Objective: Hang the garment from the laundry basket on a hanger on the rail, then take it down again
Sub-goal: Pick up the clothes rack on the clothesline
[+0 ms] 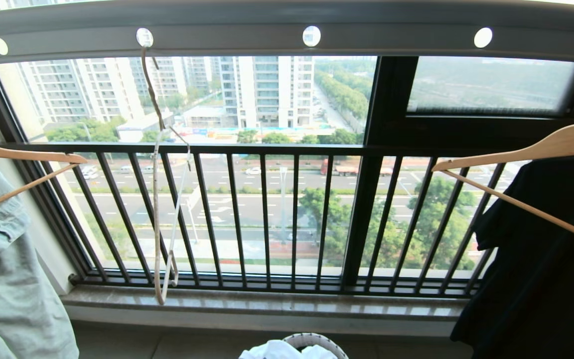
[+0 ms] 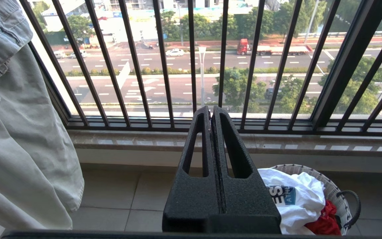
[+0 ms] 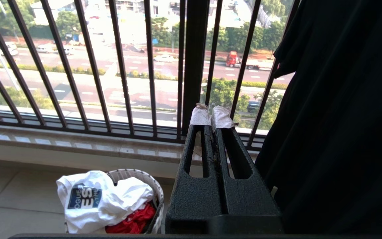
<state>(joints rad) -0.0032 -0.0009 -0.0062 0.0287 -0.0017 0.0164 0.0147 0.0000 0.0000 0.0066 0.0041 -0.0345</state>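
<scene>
Left gripper (image 2: 211, 111) & right gripper (image 3: 211, 118) both had fingers pressed together, holding nothing, each low centre of its wrist view; right one's tips wore white padding. Small round white woven laundry basket (image 1: 317, 340) w/ dark loop handles sat on the tiled floor, bottom centre of head frame. White T-shirt w/ dark blue chest logo (image 3: 91, 199) lay crumpled in it, spilling over the rim, atop a red cloth (image 3: 134, 220). Pale green-grey garment (image 1: 8, 269) hung at left edge, black garment (image 1: 541, 259) at right edge, both on light wooden hangers. Thin cream-white wire hanger (image 1: 160, 199) hung empty, upper left of centre, hook through a hole in the wide grey perforated metal rail (image 1: 391, 35) across frame top. Black barred window railing (image 1: 267, 219) stood behind.
</scene>
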